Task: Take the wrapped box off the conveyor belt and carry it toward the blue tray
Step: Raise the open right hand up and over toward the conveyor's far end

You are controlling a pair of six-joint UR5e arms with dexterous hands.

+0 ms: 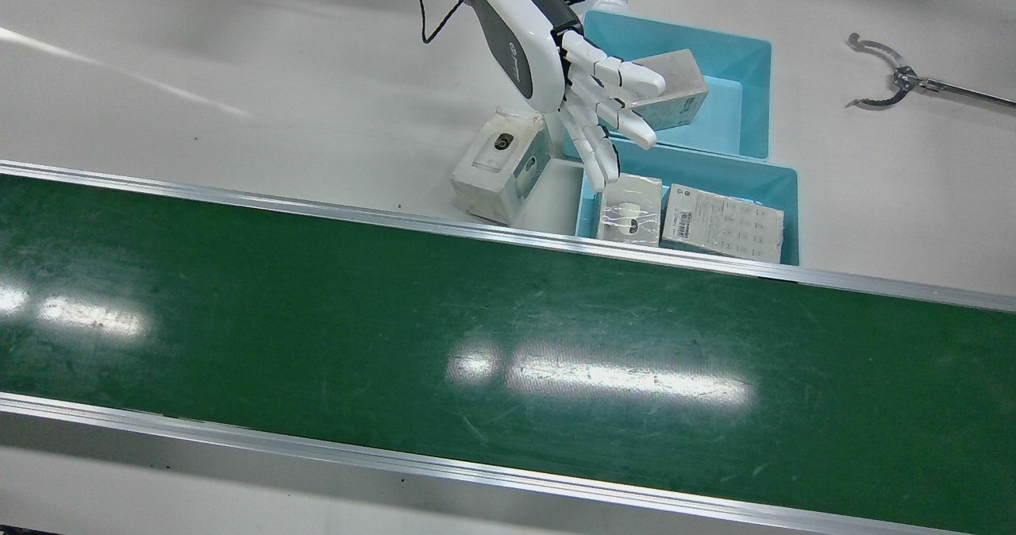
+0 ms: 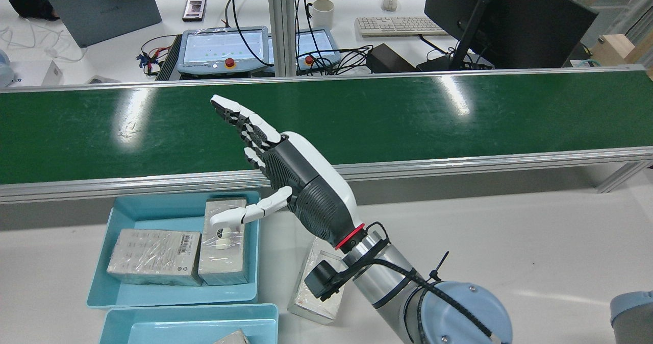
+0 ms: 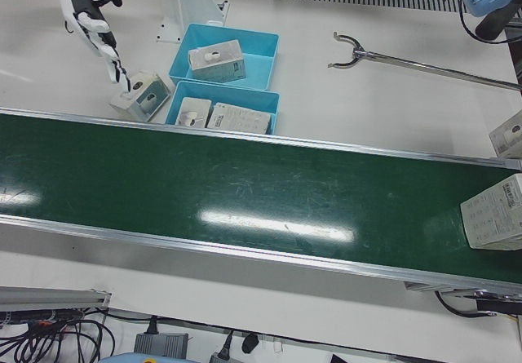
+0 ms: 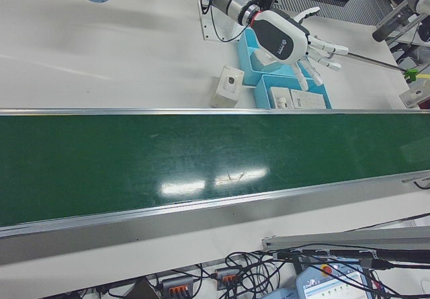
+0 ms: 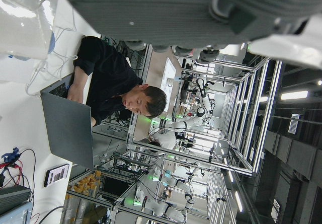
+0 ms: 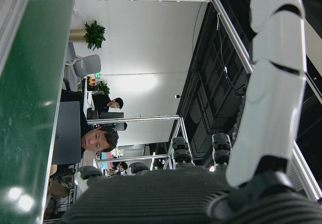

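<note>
right hand hovering open, fingers spread, gripping nothing, above near blue tray edge. wrapped box sitting at far end of conveyor belt, cut off by frame edge, well apart from hand. another box lying beside tray. left hand showing only partly; cannot tell its state.

- Looked like a robotics lab: green conveyor ran past desks.
- Teach pendants, monitor, laptop, person working.
</note>
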